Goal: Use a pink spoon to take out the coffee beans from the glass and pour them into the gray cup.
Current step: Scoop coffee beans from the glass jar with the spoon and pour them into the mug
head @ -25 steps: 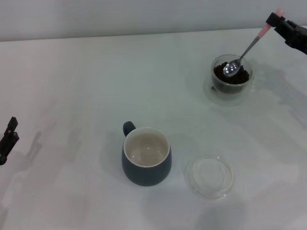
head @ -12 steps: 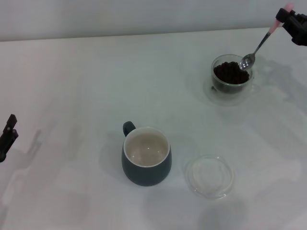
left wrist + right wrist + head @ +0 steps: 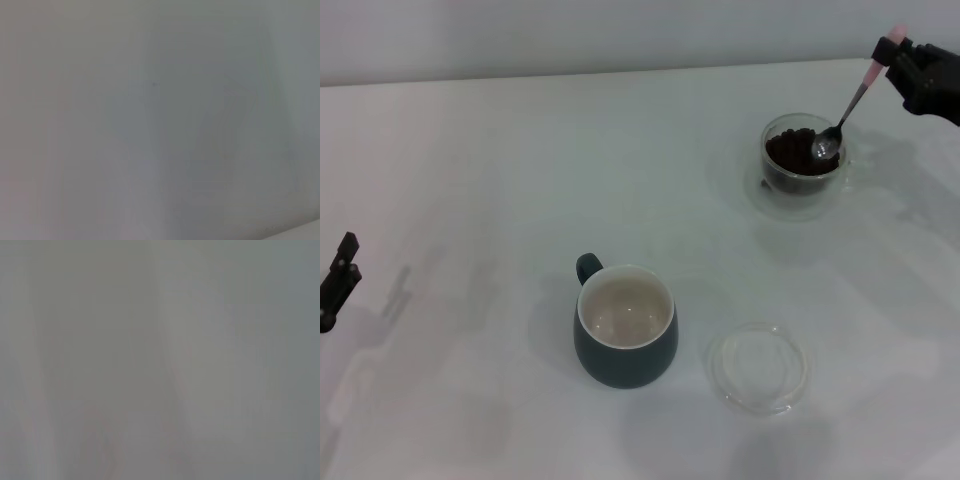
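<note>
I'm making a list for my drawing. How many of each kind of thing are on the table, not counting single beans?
Mugs: 1, the gray cup
Glass cups: 1, the glass with coffee beans
Glass saucers: 1, the clear saucer
Spoons: 1, the pink spoon, held by the right gripper
Total: 4

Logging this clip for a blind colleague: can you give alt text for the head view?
The right hand holds the pink spoon with its bowl over the coffee beans inside the glass. The gray cup stands nearer, empty, beside a clear saucer; the left hand sits at the table's edge.
</note>
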